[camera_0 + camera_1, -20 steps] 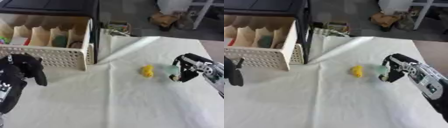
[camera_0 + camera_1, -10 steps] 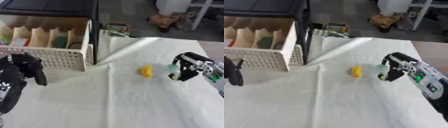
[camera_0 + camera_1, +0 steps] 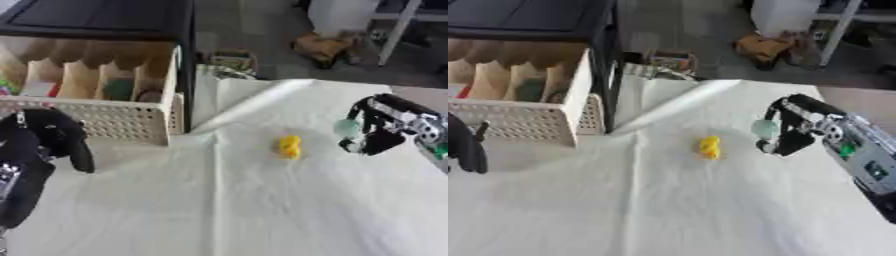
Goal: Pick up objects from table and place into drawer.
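Right robot hand (image 3: 791,131) at 3 o'clock, fingers curled round pale green thing (image 3: 764,129); yellow toy (image 3: 289,146) mid bench (image 3: 245,210); left robot hand (image 3: 48,142) at 9 o'clock, curled, holding nothing

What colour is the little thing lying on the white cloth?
The little thing is yellow. It shows best in the left eye view.

Matt white cloth (image 3: 219,200) covers the table; perforated plastic drawer (image 3: 105,117).

The table (image 3: 262,210) is covered by a white cloth (image 3: 675,200); a yellow object (image 3: 289,147) lies centrally, a perforated drawer (image 3: 96,117) at ten o'clock.
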You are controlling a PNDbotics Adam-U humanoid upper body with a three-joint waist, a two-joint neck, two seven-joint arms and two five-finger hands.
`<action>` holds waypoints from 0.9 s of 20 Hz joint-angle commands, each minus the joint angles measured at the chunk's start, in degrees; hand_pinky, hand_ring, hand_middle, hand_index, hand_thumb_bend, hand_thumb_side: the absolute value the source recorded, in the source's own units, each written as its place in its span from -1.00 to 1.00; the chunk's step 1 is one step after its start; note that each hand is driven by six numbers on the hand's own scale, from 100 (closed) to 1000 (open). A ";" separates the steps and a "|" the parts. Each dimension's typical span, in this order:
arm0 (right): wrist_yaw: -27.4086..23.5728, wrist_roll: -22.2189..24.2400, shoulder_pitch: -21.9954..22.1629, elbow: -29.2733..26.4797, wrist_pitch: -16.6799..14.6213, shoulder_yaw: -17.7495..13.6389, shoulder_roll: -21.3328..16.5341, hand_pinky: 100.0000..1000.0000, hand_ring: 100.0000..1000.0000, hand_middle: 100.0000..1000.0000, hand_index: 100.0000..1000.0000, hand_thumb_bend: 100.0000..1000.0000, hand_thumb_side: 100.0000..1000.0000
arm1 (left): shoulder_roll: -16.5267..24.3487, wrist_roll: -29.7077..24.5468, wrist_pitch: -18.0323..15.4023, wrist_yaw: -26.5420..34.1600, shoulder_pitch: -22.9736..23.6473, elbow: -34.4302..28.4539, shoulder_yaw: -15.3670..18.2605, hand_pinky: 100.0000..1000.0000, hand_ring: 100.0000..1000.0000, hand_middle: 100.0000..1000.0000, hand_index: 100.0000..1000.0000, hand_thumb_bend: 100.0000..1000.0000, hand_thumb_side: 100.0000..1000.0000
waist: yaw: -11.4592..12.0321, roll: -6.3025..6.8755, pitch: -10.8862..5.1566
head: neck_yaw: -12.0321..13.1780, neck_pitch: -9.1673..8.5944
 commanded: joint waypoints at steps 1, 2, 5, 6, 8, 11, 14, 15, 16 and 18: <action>-2.13 -0.22 -0.91 -3.75 0.76 -1.40 -3.67 -0.27 -0.07 -1.00 0.08 -0.39 -0.84 | 0.96 -0.04 0.32 0.72 -0.27 -0.81 0.70 -0.28 -0.27 0.02 0.37 -1.00 -0.05 | -0.28 -0.02 -1.57 | 0.12 0.03; -2.70 -0.28 -0.98 -4.63 0.98 -1.50 -4.08 -0.28 -0.07 -1.00 0.08 -0.38 -0.84 | 1.02 -0.05 0.43 0.87 -0.26 -0.81 0.73 -0.28 -0.27 0.02 0.37 -1.00 -0.04 | -0.32 -0.07 -1.71 | 0.17 0.02; -4.41 -0.60 -1.50 -7.34 1.55 -1.77 -5.24 -0.28 -0.08 -1.00 0.07 -0.37 -0.80 | 1.25 -0.02 0.80 1.48 -0.28 -0.81 0.83 -0.28 -0.27 0.02 0.37 -1.00 -0.02 | -0.37 -0.29 -2.25 | 0.53 0.14; -4.95 -0.68 -1.70 -8.17 1.75 -1.81 -5.59 -0.28 -0.08 -1.00 0.07 -0.37 -0.79 | 1.33 -0.02 0.90 1.73 -0.31 -0.81 0.88 -0.28 -0.27 0.02 0.37 -1.00 -0.01 | -0.37 -0.35 -2.42 | 0.65 0.18; -5.96 -0.79 -2.16 -9.73 2.15 -1.84 -6.16 -0.28 -0.08 -1.00 0.07 -0.37 -0.78 | 1.53 0.00 1.06 2.24 -0.35 -0.81 0.99 -0.28 -0.26 0.02 0.37 -1.00 0.00 | -0.30 -0.49 -2.73 | 0.87 0.18; -7.31 -0.80 -3.29 -11.92 2.64 -1.70 -6.77 -0.28 -0.09 -1.00 0.06 -0.37 -0.75 | 1.76 0.00 1.36 2.96 -0.43 -0.81 1.13 -0.28 -0.26 0.02 0.37 -1.00 0.02 | -0.22 -0.71 -3.18 | 1.36 0.16; -8.34 -0.69 -4.47 -13.65 3.09 -1.49 -7.15 -0.28 -0.09 -1.00 0.06 -0.37 -0.73 | 1.94 -0.09 1.72 3.47 -0.50 -0.81 1.21 -0.28 -0.26 0.02 0.37 -1.00 0.03 | -0.04 -0.97 -3.49 | 1.72 -0.02; -8.65 -0.66 -4.95 -14.15 3.20 -1.45 -7.19 -0.29 -0.10 -1.00 0.06 -0.37 -0.72 | 2.00 -0.11 1.83 3.61 -0.54 -0.81 1.23 -0.28 -0.26 0.02 0.36 -1.00 0.03 | 0.04 -1.08 -3.56 | 1.84 -0.12; -8.98 -0.60 -5.47 -14.57 3.34 -1.41 -7.18 -0.29 -0.10 -1.00 0.06 -0.38 -0.72 | 2.04 -0.13 1.94 3.72 -0.58 -0.81 1.26 -0.28 -0.26 0.02 0.37 -1.00 0.04 | 0.10 -1.17 -3.61 | 1.97 -0.20; -9.62 -0.44 -6.68 -15.26 3.59 -1.27 -7.01 -0.29 -0.10 -1.00 0.06 -0.38 -0.71 | 2.15 -0.18 2.14 3.91 -0.66 -0.81 1.27 -0.28 -0.26 0.02 0.37 -1.00 0.04 | 0.30 -1.37 -3.72 | 2.16 -0.28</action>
